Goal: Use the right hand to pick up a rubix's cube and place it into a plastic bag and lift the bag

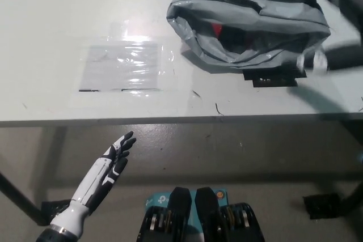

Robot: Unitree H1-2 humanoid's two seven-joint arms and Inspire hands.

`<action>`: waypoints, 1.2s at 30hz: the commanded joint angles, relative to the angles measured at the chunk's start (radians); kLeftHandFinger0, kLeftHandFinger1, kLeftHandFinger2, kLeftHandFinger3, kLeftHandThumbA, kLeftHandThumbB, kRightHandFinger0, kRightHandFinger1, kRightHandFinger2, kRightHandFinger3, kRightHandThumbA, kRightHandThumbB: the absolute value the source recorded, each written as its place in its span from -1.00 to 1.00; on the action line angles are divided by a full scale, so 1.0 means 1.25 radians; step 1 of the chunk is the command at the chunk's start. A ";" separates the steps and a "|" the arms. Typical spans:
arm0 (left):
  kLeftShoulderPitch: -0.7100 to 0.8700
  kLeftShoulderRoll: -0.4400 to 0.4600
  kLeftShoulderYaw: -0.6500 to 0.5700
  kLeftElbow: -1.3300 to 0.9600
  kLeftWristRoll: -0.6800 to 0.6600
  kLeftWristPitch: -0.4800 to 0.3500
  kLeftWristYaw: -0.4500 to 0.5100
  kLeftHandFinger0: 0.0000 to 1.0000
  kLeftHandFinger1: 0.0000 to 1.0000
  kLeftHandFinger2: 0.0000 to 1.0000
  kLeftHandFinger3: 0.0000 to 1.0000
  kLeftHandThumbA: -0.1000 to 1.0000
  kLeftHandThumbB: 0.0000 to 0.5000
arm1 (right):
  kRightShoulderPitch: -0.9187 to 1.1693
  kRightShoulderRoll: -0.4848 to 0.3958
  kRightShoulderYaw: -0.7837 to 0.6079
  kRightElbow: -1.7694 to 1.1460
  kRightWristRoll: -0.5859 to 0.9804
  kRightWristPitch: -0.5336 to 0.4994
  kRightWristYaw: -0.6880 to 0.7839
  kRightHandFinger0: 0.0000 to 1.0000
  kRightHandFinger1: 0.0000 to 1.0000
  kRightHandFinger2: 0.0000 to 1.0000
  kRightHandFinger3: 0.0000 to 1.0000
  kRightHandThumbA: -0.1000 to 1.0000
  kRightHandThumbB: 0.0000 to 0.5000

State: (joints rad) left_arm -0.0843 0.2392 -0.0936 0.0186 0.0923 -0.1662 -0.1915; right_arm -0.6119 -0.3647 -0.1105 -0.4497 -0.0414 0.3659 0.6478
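Note:
The grey and black plastic bag [249, 26] lies at the table's far right, its mouth pulled open toward me. A small red patch of the rubix's cube [215, 28] shows inside, the rest hidden by folds. My black right hand [332, 4] is at the bag's right edge, blurred by motion, and is open. My white left hand [108, 171] rests open at the lower left, below the table's front edge and holding nothing.
A clear plastic sheet [119, 66] is taped flat on the white table [57, 15] left of the bag. Black tape marks [275, 77] lie just in front of the bag. The table's front edge runs across the middle, with floor below.

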 commanded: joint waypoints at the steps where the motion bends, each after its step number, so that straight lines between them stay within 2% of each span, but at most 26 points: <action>1: -0.071 0.016 0.019 -0.007 -0.019 -0.014 -0.005 1.00 1.00 1.00 1.00 1.00 0.28 | 0.373 0.242 -0.090 -0.316 -0.093 -0.531 -0.288 1.00 1.00 1.00 1.00 1.00 0.85; 4: -0.083 0.018 0.022 -0.006 -0.019 -0.017 -0.003 1.00 1.00 1.00 1.00 1.00 0.19 | 0.476 0.335 -0.072 -0.218 -0.113 -0.661 -0.345 1.00 1.00 1.00 1.00 1.00 0.19; 5: -0.084 0.018 0.022 -0.005 -0.019 -0.019 -0.004 1.00 1.00 1.00 1.00 1.00 0.16 | 0.493 0.322 -0.053 -0.185 -0.130 -0.667 -0.377 1.00 1.00 1.00 1.00 1.00 -0.01; 8: -0.078 0.015 0.020 -0.005 -0.024 -0.028 -0.004 1.00 1.00 1.00 1.00 1.00 0.14 | 0.548 0.278 0.029 -0.054 -0.267 -0.669 -0.549 1.00 1.00 1.00 1.00 1.00 -0.23; 9: -0.073 0.013 0.020 -0.005 -0.025 -0.031 -0.004 1.00 1.00 1.00 1.00 1.00 0.14 | 0.557 0.283 0.030 -0.026 -0.287 -0.669 -0.566 1.00 1.00 1.00 1.00 1.00 -0.15; 10: -0.069 0.012 0.019 -0.006 -0.025 -0.033 -0.003 1.00 1.00 1.00 1.00 1.00 0.14 | 0.564 0.286 0.031 -0.009 -0.298 -0.669 -0.574 1.00 1.00 1.00 1.00 1.00 -0.17; 12: -0.053 0.008 0.019 -0.009 -0.024 -0.043 0.002 1.00 1.00 1.00 1.00 1.00 0.13 | 0.563 0.282 0.038 0.075 -0.322 -0.669 -0.614 1.00 1.00 1.00 1.00 1.00 -0.02; 13: -0.050 0.006 0.019 -0.009 -0.024 -0.046 0.003 1.00 1.00 1.00 1.00 1.00 0.13 | 0.563 0.281 0.039 0.094 -0.324 -0.669 -0.622 1.00 1.00 1.00 1.00 1.00 -0.02; 15: -0.031 -0.003 0.019 -0.009 -0.024 -0.062 0.012 1.00 1.00 1.00 1.00 1.00 0.06 | 0.550 0.276 0.038 0.212 -0.283 -0.669 -0.631 1.00 1.00 1.00 1.00 1.00 0.21; 16: -0.026 -0.006 0.021 -0.008 -0.025 -0.068 0.016 1.00 1.00 1.00 1.00 1.00 0.04 | 0.542 0.279 0.030 0.253 -0.255 -0.669 -0.620 1.00 1.00 1.00 1.00 1.00 0.19; 17: -0.020 -0.007 0.024 -0.009 -0.026 -0.072 0.019 1.00 1.00 1.00 1.00 1.00 0.06 | 0.533 0.284 0.026 0.290 -0.230 -0.669 -0.612 1.00 1.00 1.00 1.00 1.00 -0.07; 18: -0.020 -0.008 0.025 -0.006 -0.025 -0.078 0.021 1.00 1.00 1.00 1.00 1.00 0.04 | 0.529 0.287 0.020 0.302 -0.214 -0.669 -0.600 1.00 1.00 1.00 1.00 1.00 0.07; 19: -0.016 -0.007 0.027 -0.006 -0.023 -0.079 0.025 1.00 1.00 1.00 1.00 1.00 0.12 | 0.527 0.294 0.002 0.315 -0.196 -0.669 -0.572 1.00 1.00 1.00 1.00 1.00 0.14; 22: -0.002 -0.005 0.029 -0.011 -0.016 -0.075 0.028 1.00 1.00 1.00 1.00 1.00 0.13 | 0.536 0.312 -0.022 0.330 -0.179 -0.669 -0.546 1.00 1.00 1.00 1.00 1.00 0.26; 26: 0.011 -0.010 0.026 -0.004 -0.007 -0.082 0.031 1.00 1.00 1.00 1.00 1.00 0.17 | 0.550 0.314 -0.020 0.346 -0.147 -0.669 -0.514 1.00 1.00 1.00 1.00 1.00 0.17; 29: 0.018 -0.009 0.027 0.001 -0.003 -0.092 0.033 1.00 1.00 1.00 1.00 1.00 0.09 | 0.553 0.313 -0.007 0.355 -0.149 -0.669 -0.506 1.00 1.00 1.00 1.00 1.00 0.17; 32: 0.019 -0.009 0.029 0.007 0.000 -0.096 0.036 1.00 1.00 1.00 1.00 1.00 0.11 | 0.550 0.313 -0.002 0.365 -0.135 -0.669 -0.496 1.00 1.00 1.00 1.00 1.00 0.31; 34: 0.021 -0.008 0.029 0.005 0.003 -0.088 0.036 1.00 1.00 1.00 1.00 1.00 0.12 | 0.550 0.308 0.006 0.368 -0.126 -0.669 -0.494 1.00 1.00 1.00 1.00 1.00 0.21; 36: 0.023 -0.008 0.031 0.004 0.003 -0.088 0.036 1.00 1.00 1.00 1.00 1.00 0.14 | 0.550 0.303 0.015 0.370 -0.134 -0.669 -0.503 1.00 1.00 1.00 1.00 1.00 0.21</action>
State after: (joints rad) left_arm -0.0622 0.2251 -0.0870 0.0285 0.0932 -0.1765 -0.1908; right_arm 0.0783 0.0013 -0.1022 -0.0196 -0.2045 -0.1799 0.1969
